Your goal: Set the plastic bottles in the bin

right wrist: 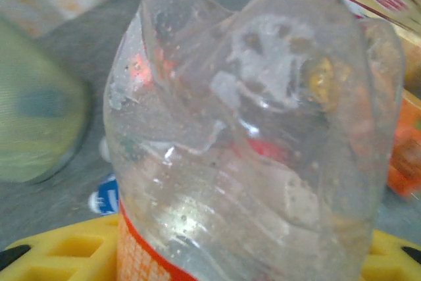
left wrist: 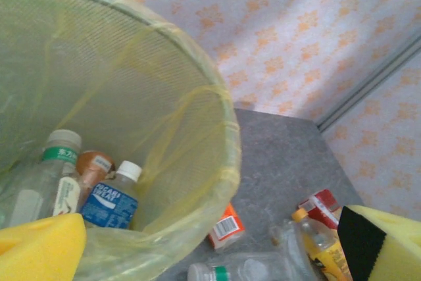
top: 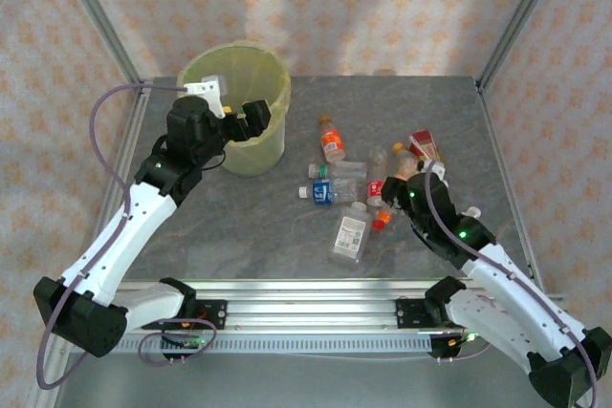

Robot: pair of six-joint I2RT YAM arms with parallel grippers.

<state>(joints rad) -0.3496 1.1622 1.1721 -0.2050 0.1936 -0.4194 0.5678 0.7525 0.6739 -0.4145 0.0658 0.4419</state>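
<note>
The bin (top: pixel 234 107), lined with a yellow-green bag, stands at the back left. Inside it lie a blue-labelled bottle (left wrist: pixel 108 199), a green-labelled bottle (left wrist: pixel 56 162) and a brown one (left wrist: pixel 92 166). My left gripper (top: pixel 247 121) hangs open over the bin's right rim (left wrist: pixel 223 129), its yellow pads (left wrist: pixel 39 248) wide apart with nothing between them. My right gripper (top: pixel 406 177) is shut on a crushed clear bottle (right wrist: pixel 250 149) with an orange-red label, among the loose bottles. On the table lie an orange-labelled bottle (top: pixel 332 140), a blue-labelled one (top: pixel 320 191) and a white-labelled one (top: pixel 351 236).
A red-labelled bottle (top: pixel 424 145) and a clear green-banded bottle (top: pixel 337 171) lie close around my right gripper. Patterned walls and metal frame posts (top: pixel 512 21) enclose the grey table (top: pixel 239 226). The left half of the tabletop in front of the bin is bare.
</note>
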